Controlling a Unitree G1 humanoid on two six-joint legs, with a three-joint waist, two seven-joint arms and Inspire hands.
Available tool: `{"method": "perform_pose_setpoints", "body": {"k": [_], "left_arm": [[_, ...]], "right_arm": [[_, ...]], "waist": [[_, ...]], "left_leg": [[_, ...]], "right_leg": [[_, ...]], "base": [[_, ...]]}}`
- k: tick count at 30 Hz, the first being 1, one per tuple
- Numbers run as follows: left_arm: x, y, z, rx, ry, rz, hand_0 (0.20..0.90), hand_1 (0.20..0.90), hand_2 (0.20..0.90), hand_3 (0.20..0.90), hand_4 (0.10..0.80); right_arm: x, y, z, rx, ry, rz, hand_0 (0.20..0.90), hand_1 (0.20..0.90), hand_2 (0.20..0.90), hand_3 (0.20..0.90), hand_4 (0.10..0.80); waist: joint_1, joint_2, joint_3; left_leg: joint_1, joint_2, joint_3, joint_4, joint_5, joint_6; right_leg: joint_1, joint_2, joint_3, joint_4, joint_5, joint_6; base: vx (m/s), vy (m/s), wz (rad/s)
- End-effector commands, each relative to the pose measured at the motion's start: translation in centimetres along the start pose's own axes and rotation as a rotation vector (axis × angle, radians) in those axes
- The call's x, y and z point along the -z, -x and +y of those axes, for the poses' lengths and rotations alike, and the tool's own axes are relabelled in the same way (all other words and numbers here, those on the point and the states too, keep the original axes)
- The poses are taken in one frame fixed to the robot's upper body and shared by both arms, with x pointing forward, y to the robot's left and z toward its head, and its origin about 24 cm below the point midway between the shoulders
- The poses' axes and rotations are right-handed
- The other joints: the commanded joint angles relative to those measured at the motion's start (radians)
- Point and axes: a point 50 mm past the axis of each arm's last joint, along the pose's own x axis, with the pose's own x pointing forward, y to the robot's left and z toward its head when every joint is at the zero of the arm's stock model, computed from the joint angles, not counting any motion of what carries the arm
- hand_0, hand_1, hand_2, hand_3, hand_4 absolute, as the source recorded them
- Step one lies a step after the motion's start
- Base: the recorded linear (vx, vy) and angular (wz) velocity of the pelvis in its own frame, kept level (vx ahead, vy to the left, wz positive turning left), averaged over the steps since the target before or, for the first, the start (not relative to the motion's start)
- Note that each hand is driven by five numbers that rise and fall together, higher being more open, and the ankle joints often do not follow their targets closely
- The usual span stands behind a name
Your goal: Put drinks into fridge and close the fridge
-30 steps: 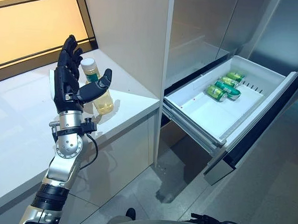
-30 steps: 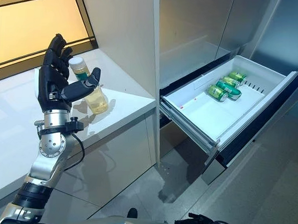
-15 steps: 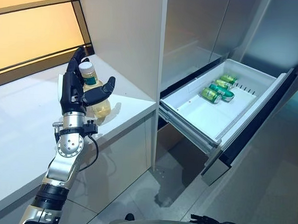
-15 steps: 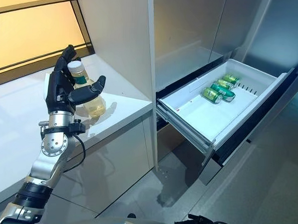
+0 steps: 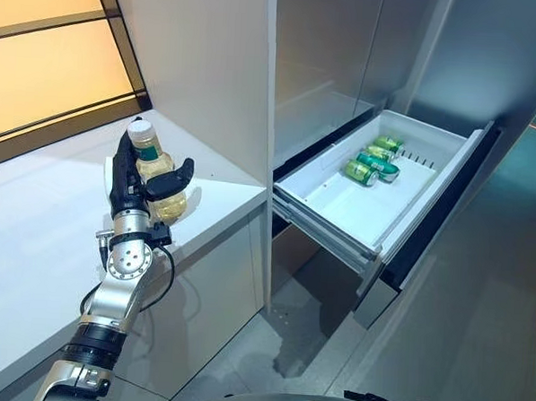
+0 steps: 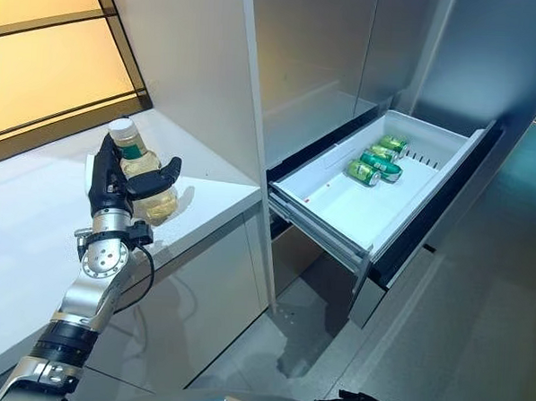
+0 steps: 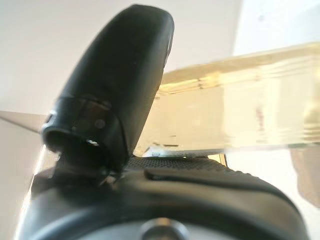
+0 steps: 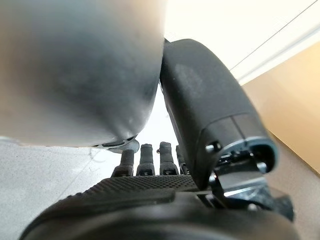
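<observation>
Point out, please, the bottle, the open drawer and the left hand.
bottle [image 5: 142,134], left eye view, on its cap.
drawer [image 5: 335,202], left eye view, on its bare floor.
left hand [image 5: 166,179], left eye view, on its thumb.

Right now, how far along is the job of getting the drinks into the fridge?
Partly done: three green cans already lie in the open fridge drawer. In hand: the left hand is wrapped around the bottle of yellow drink on the white counter. Left: carry that bottle to the drawer, then push the drawer closed.
</observation>
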Motion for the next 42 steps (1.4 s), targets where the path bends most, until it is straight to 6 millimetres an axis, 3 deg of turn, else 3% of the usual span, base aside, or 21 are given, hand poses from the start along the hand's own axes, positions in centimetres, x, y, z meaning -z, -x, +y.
{"method": "perform_pose_setpoints", "body": {"k": [1, 13, 15, 16, 22, 27, 28, 31, 32, 36, 39, 42], "left_arm": [[-4.9, -2.9, -0.6, -0.004, -0.015, -0.248, 0.900, 0.900, 0.900, 0.900, 0.800], [-5.0, -3.0, 0.0, -0.048, 0.018, -0.259, 0.900, 0.900, 0.900, 0.900, 0.800], [-5.2, -3.0, 0.0, -0.040, 0.035, -0.265, 0.524, 0.524, 0.524, 0.461, 0.361], [-5.2, -2.9, -0.2, -0.031, 0.039, -0.271, 0.300, 0.300, 0.300, 0.200, 0.100], [-5.9, -2.8, -0.8, 0.046, 0.115, -0.283, 0.300, 0.300, 0.300, 0.200, 0.100], [-8.4, -2.0, -2.0, 0.242, 0.413, -0.372, 0.300, 0.300, 0.300, 0.200, 0.100], [-9.2, -1.5, -2.5, 0.322, 0.544, -0.403, 0.300, 0.300, 0.300, 0.200, 0.100], [-10.5, -0.5, -3.4, 0.452, 0.712, -0.472, 0.300, 0.300, 0.300, 0.200, 0.100], [-11.4, 0.2, -3.8, 0.535, 0.767, -0.534, 0.300, 0.300, 0.300, 0.200, 0.100], [-13.0, 1.3, -4.3, 0.655, 0.745, -0.658, 0.300, 0.300, 0.300, 0.200, 0.100], [-14.4, 2.0, -4.3, 0.756, 0.645, -0.771, 0.300, 0.300, 0.300, 0.200, 0.100], [-15.4, 2.5, -4.0, 0.785, 0.532, -0.869, 0.300, 0.300, 0.300, 0.200, 0.100]], "right_arm": [[-0.5, -0.2, 1.2, -0.038, 0.027, -0.007, 0.900, 0.900, 0.900, 0.900, 0.800], [-0.3, -0.3, 1.3, -0.037, 0.030, 0.000, 0.900, 0.900, 0.900, 0.900, 0.800], [-0.2, -0.3, 1.3, -0.037, 0.031, 0.001, 0.900, 0.900, 0.900, 0.900, 0.800], [-0.2, -0.3, 1.4, -0.038, 0.032, 0.000, 0.900, 0.900, 0.900, 0.900, 0.800], [-0.4, -0.3, 1.5, -0.045, 0.037, -0.011, 0.900, 0.900, 0.900, 0.900, 0.800], [-1.4, -0.3, 1.7, -0.062, 0.036, -0.074, 0.900, 0.900, 0.900, 0.900, 0.800], [-2.5, -0.2, 1.8, -0.065, 0.115, -0.138, 0.900, 0.900, 0.900, 0.900, 0.800], [-4.9, 0.3, 2.5, -0.080, 0.240, -0.261, 0.900, 0.900, 0.900, 0.900, 0.800], [-7.1, 0.9, 3.6, -0.101, 0.329, -0.362, 0.900, 0.900, 0.900, 0.900, 0.800], [-10.7, 3.1, 5.9, -0.187, 0.410, -0.553, 0.900, 0.900, 0.900, 0.900, 0.800], [-13.3, 6.3, 8.2, -0.352, 0.422, -0.722, 0.900, 0.900, 0.900, 0.900, 0.800], [-15.2, 9.2, 8.6, -0.487, 0.426, -0.848, 0.900, 0.900, 0.900, 0.900, 0.800]], "waist": [[-0.015, -0.005, 0.018], [-0.017, -0.005, 0.014], [-0.015, -0.006, 0.014], [-0.015, -0.006, 0.015], [-0.013, -0.006, 0.017], [-0.007, -0.008, 0.017], [-0.006, -0.009, 0.019], [-0.007, -0.013, 0.024], [-0.010, -0.017, 0.027], [-0.021, -0.026, 0.032], [-0.042, -0.034, 0.034], [-0.057, -0.040, 0.030]], "left_leg": [[0.039, -0.082, 0.041, 0.047, -0.170, 0.076], [0.043, -0.085, 0.040, 0.042, -0.172, 0.077], [0.042, -0.086, 0.038, 0.041, -0.170, 0.078], [0.041, -0.086, 0.038, 0.041, -0.171, 0.078], [0.041, -0.089, 0.033, 0.042, -0.173, 0.080], [0.040, -0.090, 0.030, 0.040, -0.173, 0.082], [0.039, -0.089, 0.028, 0.039, -0.171, 0.081], [0.039, -0.088, 0.023, 0.035, -0.168, 0.081], [0.038, -0.087, 0.020, 0.032, -0.166, 0.081], [0.035, -0.088, 0.016, 0.031, -0.162, 0.081], [0.034, -0.087, 0.024, 0.026, -0.159, 0.080], [0.040, -0.088, 0.033, 0.020, -0.158, 0.079]], "right_leg": [[-0.049, 0.057, 0.025, 0.157, -0.131, -0.006], [-0.048, 0.057, 0.025, 0.159, -0.134, -0.004], [-0.049, 0.057, 0.026, 0.159, -0.133, -0.005], [-0.050, 0.058, 0.026, 0.160, -0.133, -0.004], [-0.051, 0.057, 0.028, 0.160, -0.133, -0.003], [-0.050, 0.058, 0.029, 0.155, -0.130, -0.002], [-0.051, 0.059, 0.030, 0.154, -0.127, -0.002], [-0.053, 0.059, 0.032, 0.154, -0.123, -0.001], [-0.056, 0.059, 0.033, 0.153, -0.120, 0.000], [-0.061, 0.059, 0.036, 0.152, -0.114, 0.001], [-0.066, 0.059, 0.039, 0.145, -0.107, 0.004], [-0.063, 0.059, 0.042, 0.131, -0.098, 0.008]], "base": [[0.000, 0.000, 0.00], [0.000, 0.000, 0.00], [0.000, 0.000, 0.00], [0.000, 0.000, 0.00], [0.000, 0.000, 0.00], [0.000, 0.000, 0.00], [0.000, 0.000, 0.00], [-0.027, -0.026, 0.00], [-0.031, -0.033, -0.02], [-0.042, -0.041, -0.06], [-0.057, -0.037, -0.02], [-0.037, -0.027, -0.09]]}}
